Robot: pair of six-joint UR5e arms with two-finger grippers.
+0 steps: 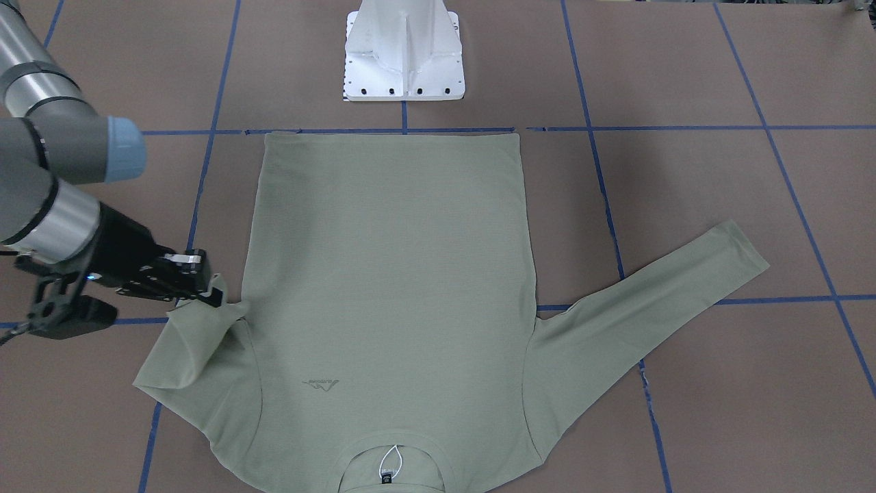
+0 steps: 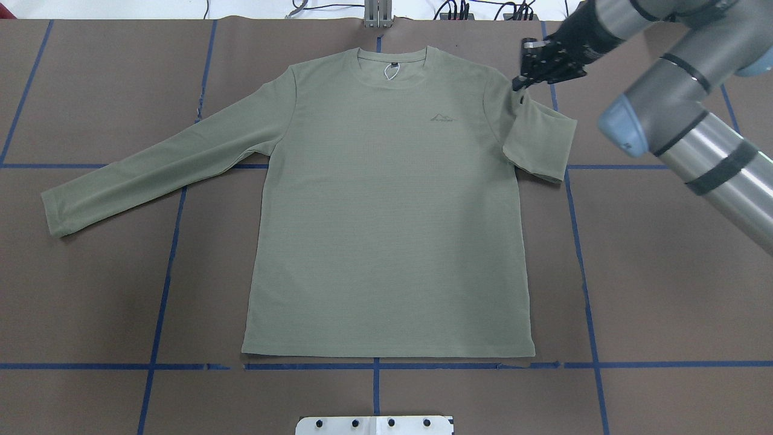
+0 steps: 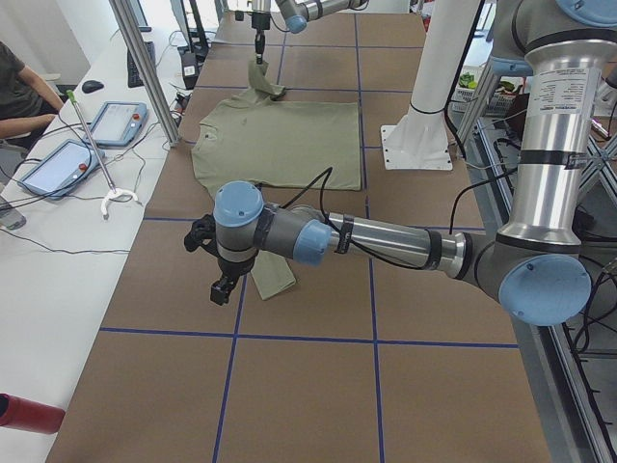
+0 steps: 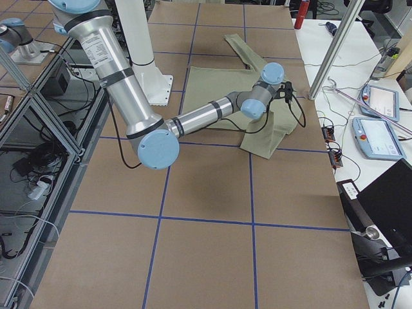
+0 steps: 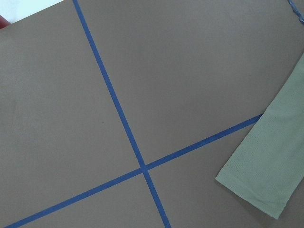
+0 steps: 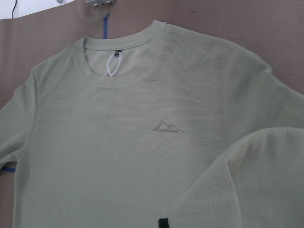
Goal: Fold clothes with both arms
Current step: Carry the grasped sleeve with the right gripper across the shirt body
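Observation:
The pale green long-sleeved shirt (image 2: 386, 211) lies flat, front up, with its neck toward the table's far edge. My right gripper (image 2: 520, 81) is shut on the cuff of one sleeve (image 2: 537, 142). It holds that sleeve folded back and raised beside the shoulder, and the lifted fabric (image 6: 247, 180) fills the right wrist view's lower right. The other sleeve (image 2: 151, 163) lies stretched out on the table. My left gripper (image 3: 223, 287) hovers just beside that sleeve's cuff (image 5: 266, 166). It shows only in the exterior left view, and it is open.
The white pedestal base (image 1: 404, 55) stands at the shirt's hem side. Blue tape lines (image 5: 118, 114) cross the brown table. A side bench holds tablets (image 3: 116, 121), with a person's arm (image 3: 24, 101) near them. A metal post (image 3: 145, 68) rises at the table's edge.

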